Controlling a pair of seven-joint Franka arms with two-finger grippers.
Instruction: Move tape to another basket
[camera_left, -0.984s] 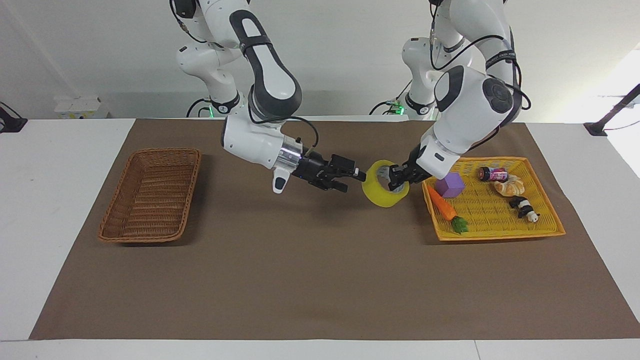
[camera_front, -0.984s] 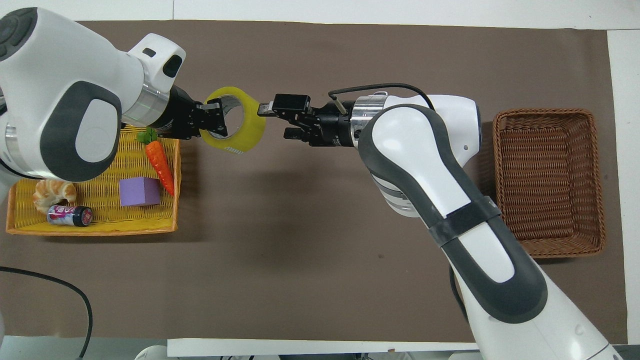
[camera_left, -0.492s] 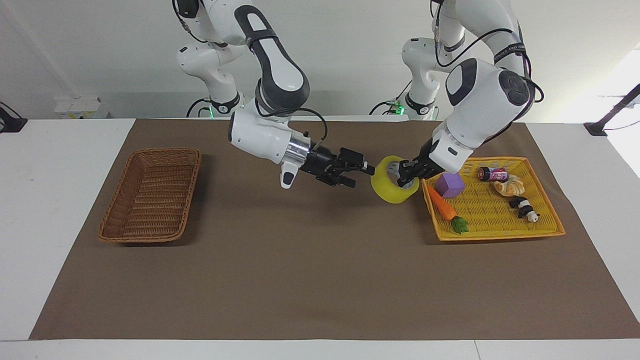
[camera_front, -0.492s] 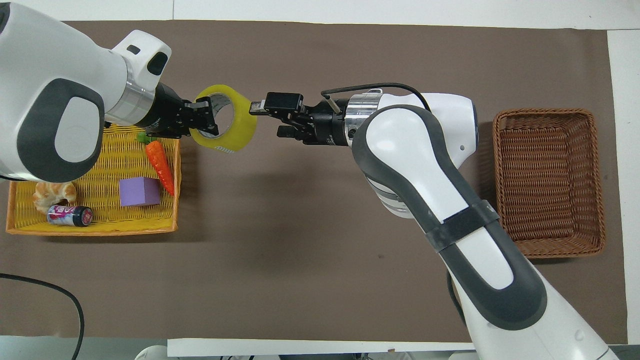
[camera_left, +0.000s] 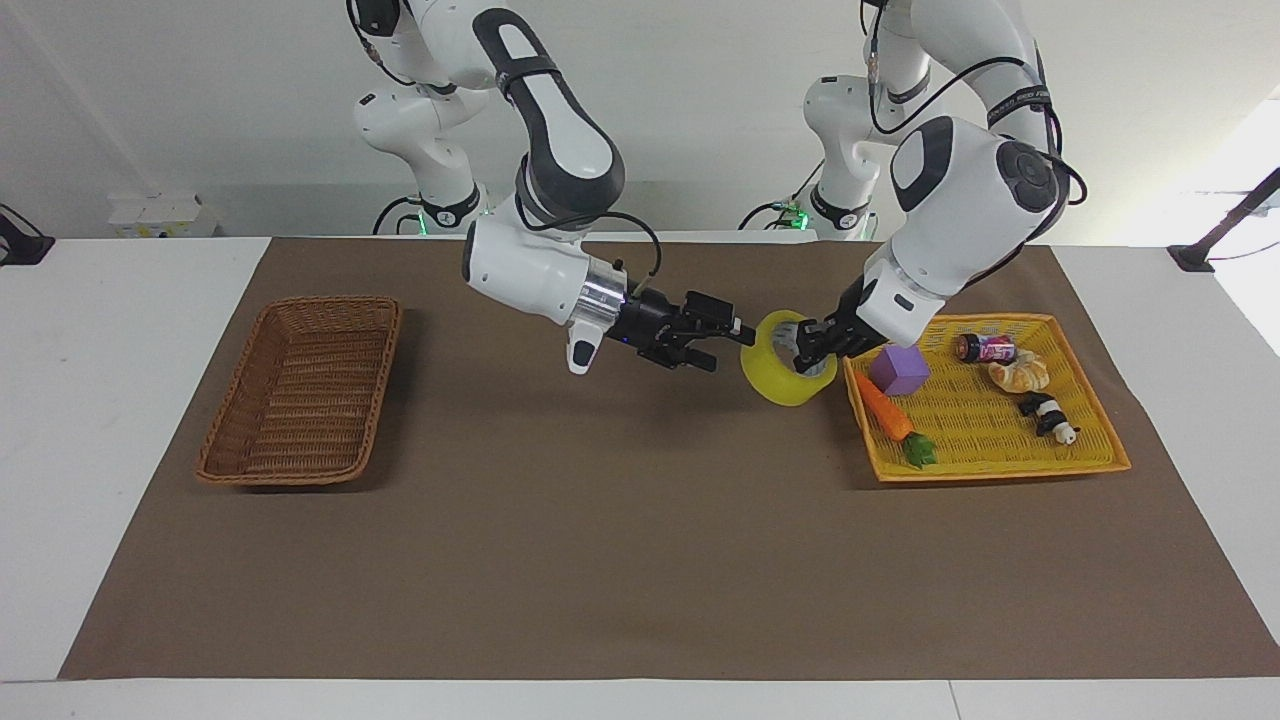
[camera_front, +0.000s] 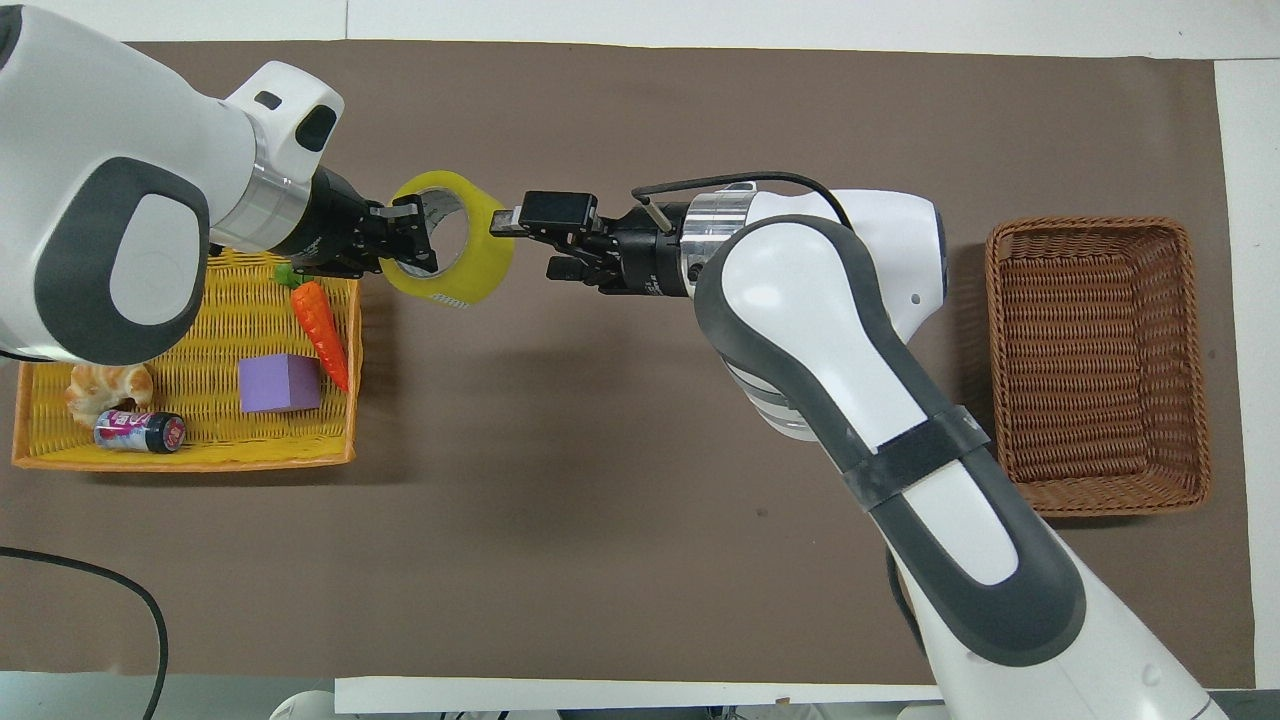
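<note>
The yellow tape (camera_left: 778, 380) (camera_front: 478, 268) hangs in the air over the brown mat, just off the edge of the yellow tray. My left gripper (camera_left: 806, 357) (camera_front: 414, 236) is shut on the roll's wall, with one finger inside the core. My right gripper (camera_left: 727, 350) (camera_front: 525, 245) is open and points at the roll's outer side. Its upper fingertip reaches the roll, but I cannot tell whether it touches. The brown wicker basket (camera_left: 331, 301) (camera_front: 1090, 226) stands with nothing in it at the right arm's end of the table.
The yellow tray (camera_left: 990, 468) (camera_front: 180, 462) at the left arm's end holds a purple cube (camera_left: 898, 370), a carrot (camera_left: 886, 410), a small can (camera_left: 985, 348), a croissant (camera_left: 1018, 373) and a panda toy (camera_left: 1048, 415). A brown mat (camera_left: 640, 560) covers the table.
My left gripper has carried the tape a little toward the yellow tray and slightly up. The right gripper, still open, followed and closed in on the roll.
</note>
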